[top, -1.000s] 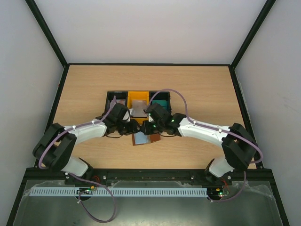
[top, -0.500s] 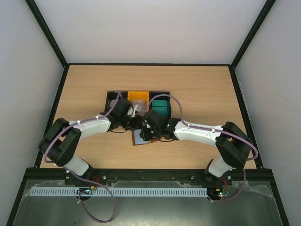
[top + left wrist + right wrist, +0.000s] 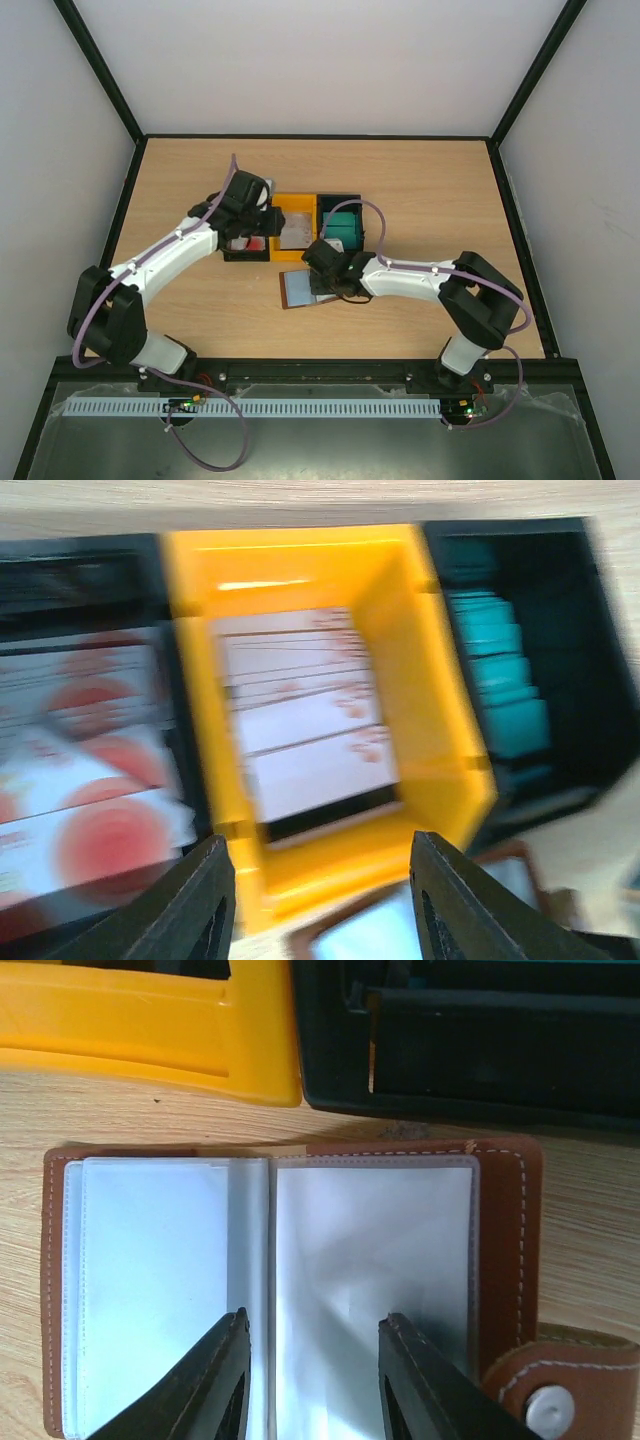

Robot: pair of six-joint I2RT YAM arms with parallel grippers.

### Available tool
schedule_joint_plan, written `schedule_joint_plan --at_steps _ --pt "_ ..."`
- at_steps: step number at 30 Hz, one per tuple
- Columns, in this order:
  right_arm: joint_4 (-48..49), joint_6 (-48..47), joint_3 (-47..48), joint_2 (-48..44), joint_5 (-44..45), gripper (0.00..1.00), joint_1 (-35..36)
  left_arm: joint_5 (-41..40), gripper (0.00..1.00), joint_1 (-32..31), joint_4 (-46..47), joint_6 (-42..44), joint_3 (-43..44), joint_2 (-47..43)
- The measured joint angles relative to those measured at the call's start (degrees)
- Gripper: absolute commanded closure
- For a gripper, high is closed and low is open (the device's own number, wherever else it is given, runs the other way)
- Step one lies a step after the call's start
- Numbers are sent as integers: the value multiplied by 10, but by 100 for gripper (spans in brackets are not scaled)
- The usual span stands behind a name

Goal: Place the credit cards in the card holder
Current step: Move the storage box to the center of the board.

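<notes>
The brown card holder (image 3: 505,1220) lies open on the table, its pale clear sleeves (image 3: 370,1260) facing up. It also shows in the top view as the card holder (image 3: 296,290). My right gripper (image 3: 315,1318) hovers open just over the right sleeve and holds nothing. My left gripper (image 3: 320,842) is open and empty above the bins, in a blurred view. The credit cards lie in the bins: white ones with red marks (image 3: 90,810), pale ones (image 3: 300,720) and teal ones (image 3: 500,670). Seen from above, the left gripper (image 3: 255,215) is over the left bin and the right gripper (image 3: 322,272) over the holder.
Three bins stand side by side behind the holder: a black one (image 3: 240,255), a yellow one (image 3: 297,203) and a black one (image 3: 345,198) with teal cards. The holder's snap strap (image 3: 550,1400) sticks out at its right. Black frame rails (image 3: 130,200) border the table.
The left arm has swung back and left from the card holder to over the bins. The right gripper has come down over the holder. Both grippers have opened.
</notes>
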Motion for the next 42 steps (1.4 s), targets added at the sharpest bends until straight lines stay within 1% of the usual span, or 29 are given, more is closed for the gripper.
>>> schedule_joint_plan --at_steps 2,5,7,9,13,15,18,20,22,26,30,32,35,38,42 --pt "-1 2 0 3 0 66 0 -45 51 18 -33 27 8 0" --pt "0 1 0 4 -6 66 0 -72 52 56 -72 40 9 8" --pt "1 -1 0 4 -12 66 0 -70 52 77 -82 37 2 7" --pt "2 -3 0 4 -19 66 0 -60 52 84 -75 26 -15 -2" --pt "-9 -11 15 4 -30 65 0 -44 49 82 -63 -12 -74 -59" --pt "-14 -22 36 4 -37 64 0 -45 43 84 -63 -30 -99 -102" --pt "-30 -60 89 4 -63 64 0 -50 36 114 -61 -52 -116 -156" --pt "-40 -90 142 8 -81 64 0 -52 33 149 -58 -62 -122 -180" --pt "-45 -120 197 21 -95 64 0 -49 33 179 -55 -67 -124 -186" --pt "-55 -173 303 76 -110 63 -2 -34 34 231 -47 -73 -127 -162" --pt "-75 -212 380 153 -119 63 -9 -6 34 258 -17 -74 -133 -110" --pt "-84 -224 404 182 -124 63 -16 8 35 264 0 -72 -134 -80" --pt "-97 -239 441 222 -130 63 -32 30 39 269 26 -70 -130 -26" --pt "-110 -251 472 250 -136 63 -47 49 46 269 44 -68 -116 24" --pt "-120 -272 506 274 -139 63 -62 76 56 269 73 -65 -104 57"
